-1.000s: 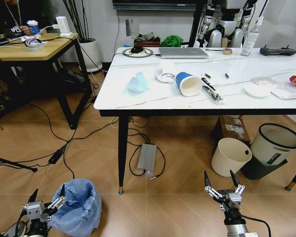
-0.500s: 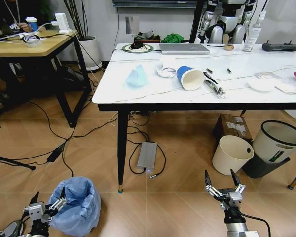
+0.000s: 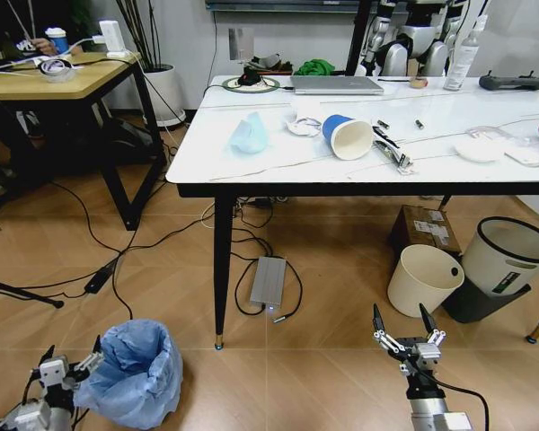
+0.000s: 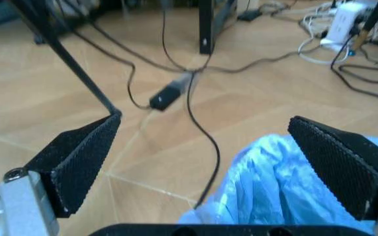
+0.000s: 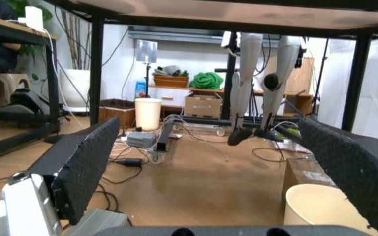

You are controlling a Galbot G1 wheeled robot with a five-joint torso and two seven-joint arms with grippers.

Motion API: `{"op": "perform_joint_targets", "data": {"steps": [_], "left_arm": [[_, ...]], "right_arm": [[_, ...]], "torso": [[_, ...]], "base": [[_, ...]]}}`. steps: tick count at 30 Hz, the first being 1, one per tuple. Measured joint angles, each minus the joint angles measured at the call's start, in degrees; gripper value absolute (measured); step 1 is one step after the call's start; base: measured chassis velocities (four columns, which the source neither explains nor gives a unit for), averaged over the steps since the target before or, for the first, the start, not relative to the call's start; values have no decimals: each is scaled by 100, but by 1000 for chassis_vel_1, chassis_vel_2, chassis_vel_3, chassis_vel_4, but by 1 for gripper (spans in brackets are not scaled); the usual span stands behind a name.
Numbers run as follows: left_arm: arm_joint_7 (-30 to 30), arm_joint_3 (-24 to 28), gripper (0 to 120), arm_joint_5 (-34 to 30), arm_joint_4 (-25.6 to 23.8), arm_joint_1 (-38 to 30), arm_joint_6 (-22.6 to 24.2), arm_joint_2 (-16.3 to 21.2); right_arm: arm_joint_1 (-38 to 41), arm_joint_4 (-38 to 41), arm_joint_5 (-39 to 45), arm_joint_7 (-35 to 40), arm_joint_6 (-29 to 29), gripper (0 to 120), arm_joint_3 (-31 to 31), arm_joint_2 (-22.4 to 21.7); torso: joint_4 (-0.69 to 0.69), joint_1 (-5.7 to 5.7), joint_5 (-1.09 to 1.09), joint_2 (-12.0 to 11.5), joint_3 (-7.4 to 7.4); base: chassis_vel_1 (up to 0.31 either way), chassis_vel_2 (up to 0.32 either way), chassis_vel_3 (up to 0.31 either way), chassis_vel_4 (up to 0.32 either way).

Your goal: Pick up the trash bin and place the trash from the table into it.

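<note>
Your trash bin [image 3: 130,373], its crinkled light-blue bag bulging over the rim, stood on open floor near the table [image 3: 251,166] leg. Your left gripper [image 3: 69,363] sat just beside it, fingers apart; your right gripper [image 3: 407,334] hung spread.

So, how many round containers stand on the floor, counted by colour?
Light blue: 1, the trash bin with its plastic bag
Cream: 2, the bucket and the bin by the back wall
White and dark grey: 1, the tall bin
White: 1, the plant pot
Total: 5
</note>
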Motion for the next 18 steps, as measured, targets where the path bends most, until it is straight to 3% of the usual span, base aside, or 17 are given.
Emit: {"op": "perform_joint_targets", "data": {"steps": [8,18], "left_arm": [[74,284,100,-13,177,-253,603,-59],[142,282,100,-14,172,-197,1217,33]], "right_arm": [[3,-97,34,-28,100,100,-11,0],[42,-26,140,-26,55,100,49,0]], "torso": [[0,7,2,21,14],[1,11,2,36,23]], "base": [[0,0,0,0],[0,0,0,0]]}}
